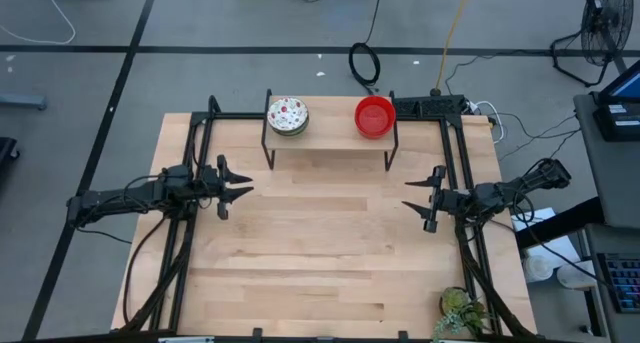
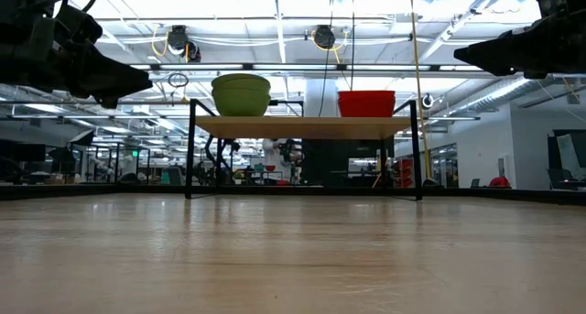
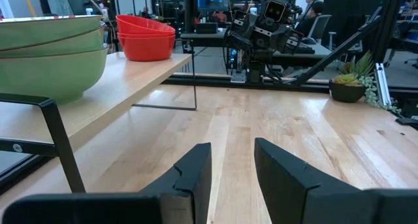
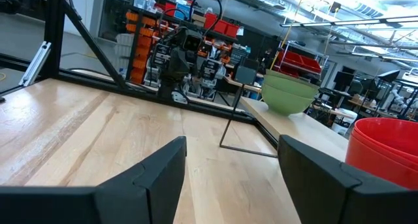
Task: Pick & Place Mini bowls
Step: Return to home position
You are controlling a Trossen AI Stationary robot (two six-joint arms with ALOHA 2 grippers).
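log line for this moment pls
patterned bowl stack: on shelf, left end | red bowl stack: on shelf, right end | left gripper: open, empty, above table, left side | right gripper: open, empty, right side

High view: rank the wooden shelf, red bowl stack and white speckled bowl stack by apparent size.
Largest: light wooden shelf on black legs.
Then the glossy red bowl stack and white red-speckled bowl stack, which look alike.

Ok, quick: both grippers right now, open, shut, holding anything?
Left gripper: open, empty, over the table's left side.
Right gripper: open, empty, over the table's right side.
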